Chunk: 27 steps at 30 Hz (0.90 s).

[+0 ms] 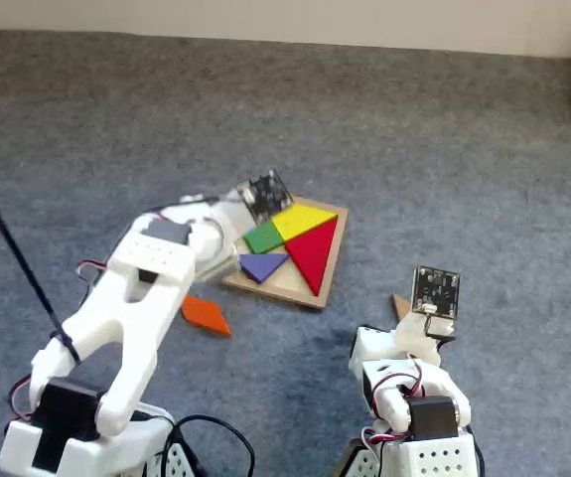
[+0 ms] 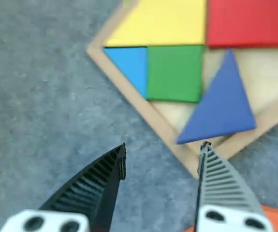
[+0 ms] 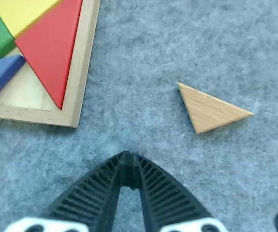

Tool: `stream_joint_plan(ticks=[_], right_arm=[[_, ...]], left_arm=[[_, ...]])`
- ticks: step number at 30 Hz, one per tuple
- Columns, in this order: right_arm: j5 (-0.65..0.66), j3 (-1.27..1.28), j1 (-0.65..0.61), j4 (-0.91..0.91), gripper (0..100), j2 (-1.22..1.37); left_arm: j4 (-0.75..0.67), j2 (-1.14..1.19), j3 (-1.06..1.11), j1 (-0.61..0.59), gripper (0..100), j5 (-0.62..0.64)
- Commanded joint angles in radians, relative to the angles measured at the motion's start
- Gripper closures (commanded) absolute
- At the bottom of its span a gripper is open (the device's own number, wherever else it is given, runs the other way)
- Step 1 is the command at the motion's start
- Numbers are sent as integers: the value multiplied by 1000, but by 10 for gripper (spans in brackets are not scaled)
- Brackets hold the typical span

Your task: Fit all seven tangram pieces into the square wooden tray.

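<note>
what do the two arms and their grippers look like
Both are white plastic shells with black motor blocks. The left arm has a black cable looping at its base; the right arm shows red and white wires. Each wrist carries a small dark circuit board. The left gripper has one black and one pale grey ribbed, pointed finger; the right gripper has two black ones.

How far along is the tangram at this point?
Done: yellow triangle, red triangle, green square and light blue triangle sit in the tray. In hand: nothing gripped; the open left gripper hovers by the dark blue triangle, lying askew inside. Left: orange piece and wooden triangle on the carpet.
</note>
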Motion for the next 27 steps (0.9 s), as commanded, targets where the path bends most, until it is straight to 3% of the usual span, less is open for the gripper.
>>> stream_joint_plan(ticks=[1, 6, 10, 16, 27], right_arm=[[-3, 147, 16, -25, 992, -12], [-3, 147, 16, -25, 992, -12], [-3, 147, 16, -25, 992, -12], [-3, 147, 16, -25, 992, -12], [-3, 147, 16, -27, 992, -12]], left_arm=[[127, -42, -171, -15, 768, 12], [210, -42, -259, -8, 768, 15], [215, -33, -255, 27, 768, 98], [207, -31, -127, 84, 767, 160], [-72, -30, 90, -7, 765, 161]])
